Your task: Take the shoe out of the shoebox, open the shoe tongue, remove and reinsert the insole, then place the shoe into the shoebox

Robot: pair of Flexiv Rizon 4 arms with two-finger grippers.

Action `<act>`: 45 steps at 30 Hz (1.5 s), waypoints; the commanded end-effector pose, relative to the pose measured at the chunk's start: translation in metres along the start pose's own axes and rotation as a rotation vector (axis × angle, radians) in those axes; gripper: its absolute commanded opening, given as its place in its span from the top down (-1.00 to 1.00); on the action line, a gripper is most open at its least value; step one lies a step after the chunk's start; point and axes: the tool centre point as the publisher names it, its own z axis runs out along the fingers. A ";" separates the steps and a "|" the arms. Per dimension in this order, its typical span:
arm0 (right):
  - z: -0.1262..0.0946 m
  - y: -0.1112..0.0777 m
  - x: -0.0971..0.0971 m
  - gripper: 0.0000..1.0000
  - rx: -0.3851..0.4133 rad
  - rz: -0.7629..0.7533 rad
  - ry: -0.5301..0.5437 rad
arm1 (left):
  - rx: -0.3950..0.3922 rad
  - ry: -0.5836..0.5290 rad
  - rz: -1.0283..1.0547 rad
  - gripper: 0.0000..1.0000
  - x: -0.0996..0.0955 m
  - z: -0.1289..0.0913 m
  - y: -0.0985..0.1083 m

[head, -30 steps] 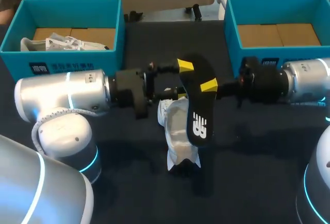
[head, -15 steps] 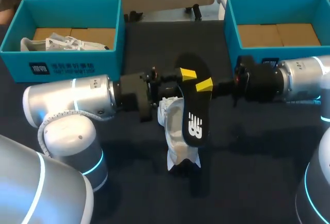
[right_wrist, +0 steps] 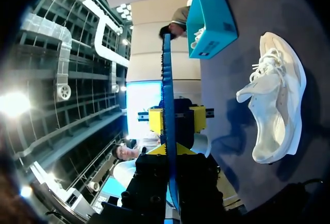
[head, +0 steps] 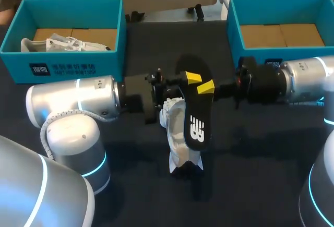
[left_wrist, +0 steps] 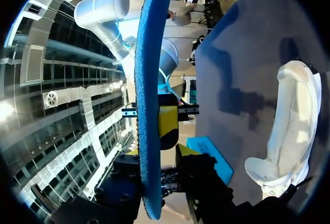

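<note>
A white shoe (head: 177,133) lies on the dark table between my arms, also seen in the left wrist view (left_wrist: 291,126) and the right wrist view (right_wrist: 276,100). The black insole (head: 194,109) hangs above it, out of the shoe and tilted. My right gripper (head: 207,87) is shut on the insole's far end, which runs edge-on between its fingers (right_wrist: 169,154). My left gripper (head: 190,78) meets the same end from the other side. The insole's blue edge (left_wrist: 149,105) stands between its fingers (left_wrist: 162,157), and a gap shows on one side, so it is open.
The teal shoebox (head: 68,68) at the back left holds another white shoe (head: 57,44). A second teal shoebox (head: 234,34) at the back right shows only its cardboard floor. Both arms reach in well above the table's middle.
My left gripper's fingers have narrowed from wide open to close around the insole, and the left arm has pushed in to the right. The insole and right gripper have shifted slightly left.
</note>
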 end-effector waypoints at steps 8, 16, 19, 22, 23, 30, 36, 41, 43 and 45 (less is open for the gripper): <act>0.001 0.000 -0.001 1.00 0.005 0.002 -0.003 | -0.002 0.001 -0.001 0.62 0.001 0.004 -0.004; 0.001 0.000 -0.002 1.00 0.001 0.002 0.000 | 0.002 0.003 -0.008 0.69 0.001 0.004 -0.006; 0.002 -0.001 -0.002 1.00 0.001 0.003 0.001 | 0.000 0.006 -0.012 1.00 0.002 0.003 -0.006; 0.002 -0.001 -0.003 1.00 -0.001 0.004 0.001 | 0.000 0.005 -0.015 1.00 0.002 0.003 -0.006; 0.002 -0.001 -0.003 1.00 -0.001 0.005 0.001 | 0.001 0.004 -0.015 1.00 0.002 0.003 -0.006; -0.004 -0.004 -0.006 -0.61 -0.039 0.000 -0.013 | 0.001 0.017 -0.043 1.00 0.004 0.001 -0.006; -0.022 -0.014 -0.010 -1.00 -0.099 0.017 -0.038 | 0.002 0.030 -0.063 1.00 0.004 -0.005 -0.008; -0.039 -0.017 -0.016 -1.00 -0.135 0.032 -0.061 | 0.011 0.035 -0.092 1.00 0.000 -0.012 -0.016; -0.047 -0.019 -0.017 -1.00 -0.155 0.029 -0.068 | 0.018 0.043 -0.116 1.00 -0.001 -0.015 -0.019; -0.054 -0.020 -0.019 -1.00 -0.188 0.020 -0.072 | 0.021 0.047 -0.131 1.00 -0.002 -0.018 -0.022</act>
